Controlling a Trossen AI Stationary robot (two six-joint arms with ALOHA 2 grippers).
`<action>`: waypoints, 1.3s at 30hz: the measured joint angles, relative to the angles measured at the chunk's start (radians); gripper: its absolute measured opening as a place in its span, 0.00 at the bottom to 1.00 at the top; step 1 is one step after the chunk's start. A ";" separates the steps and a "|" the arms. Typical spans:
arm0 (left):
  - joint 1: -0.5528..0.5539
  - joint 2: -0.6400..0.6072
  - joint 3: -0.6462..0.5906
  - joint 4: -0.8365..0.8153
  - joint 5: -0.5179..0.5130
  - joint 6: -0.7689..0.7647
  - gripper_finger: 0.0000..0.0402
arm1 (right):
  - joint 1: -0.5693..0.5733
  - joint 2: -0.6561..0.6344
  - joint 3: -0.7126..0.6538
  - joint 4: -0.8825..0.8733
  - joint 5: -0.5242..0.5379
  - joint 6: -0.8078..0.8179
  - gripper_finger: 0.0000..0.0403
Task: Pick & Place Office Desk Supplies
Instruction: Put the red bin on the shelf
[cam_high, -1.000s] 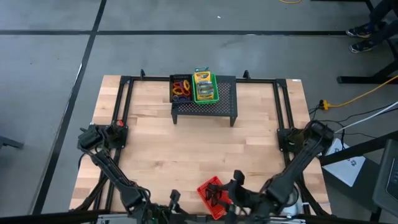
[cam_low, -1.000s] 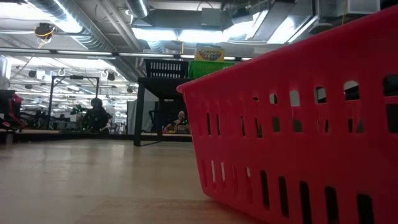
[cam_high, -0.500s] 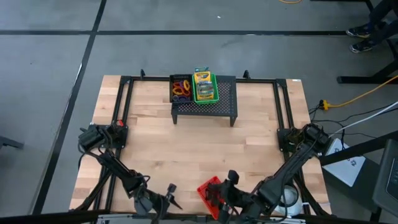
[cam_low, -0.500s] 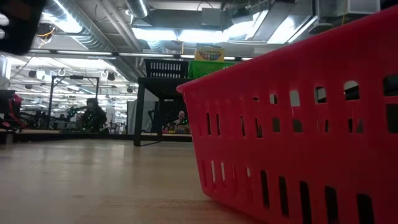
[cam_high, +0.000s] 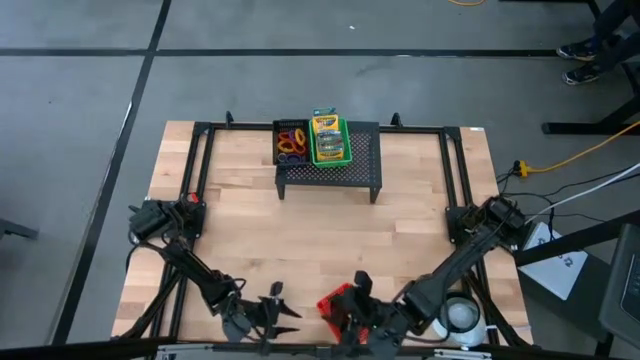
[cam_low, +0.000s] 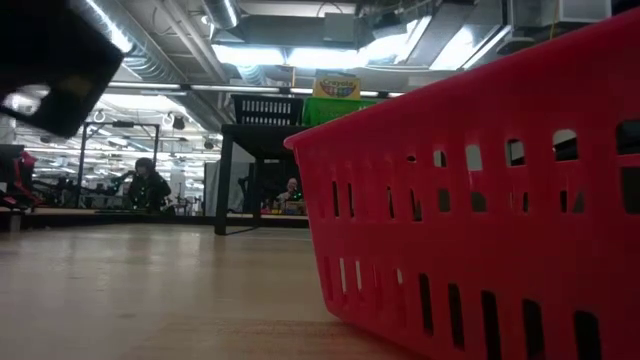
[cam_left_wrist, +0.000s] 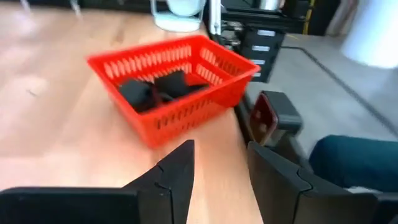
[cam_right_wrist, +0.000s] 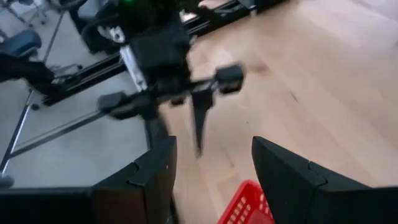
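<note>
Both grippers are held apart and empty: the left gripper (cam_left_wrist: 221, 180) just before the red basket (cam_left_wrist: 180, 81), the right gripper (cam_high: 357, 300) above it. A collision between them could be caused by crowding, or the basket knocked aside, with the crayon box (cam_high: 329, 138) and rings (cam_high: 291, 141) well beyond.

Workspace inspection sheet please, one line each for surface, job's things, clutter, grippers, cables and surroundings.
Surface: wooden table, mostly bare.
Job's things: crayon box and coloured rings on the black mesh stand at the far edge; black clips in the red basket at the near edge.
Clutter: white round roll by the right arm.
Grippers: left gripper and right gripper both open and empty, flanking the basket.
Cables: yellow cable on the floor.
Surroundings: people in the background.
</note>
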 joint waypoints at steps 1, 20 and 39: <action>0.003 0.006 0.000 0.004 0.019 -0.027 0.36 | -0.008 0.000 0.000 0.000 0.009 0.005 0.52; 0.013 0.082 0.001 0.030 0.087 0.069 0.36 | -0.106 -0.001 0.000 -0.318 -0.163 0.174 0.52; 0.012 0.082 0.001 0.015 0.095 0.067 0.36 | -0.023 0.051 0.001 -0.524 -0.346 0.578 0.52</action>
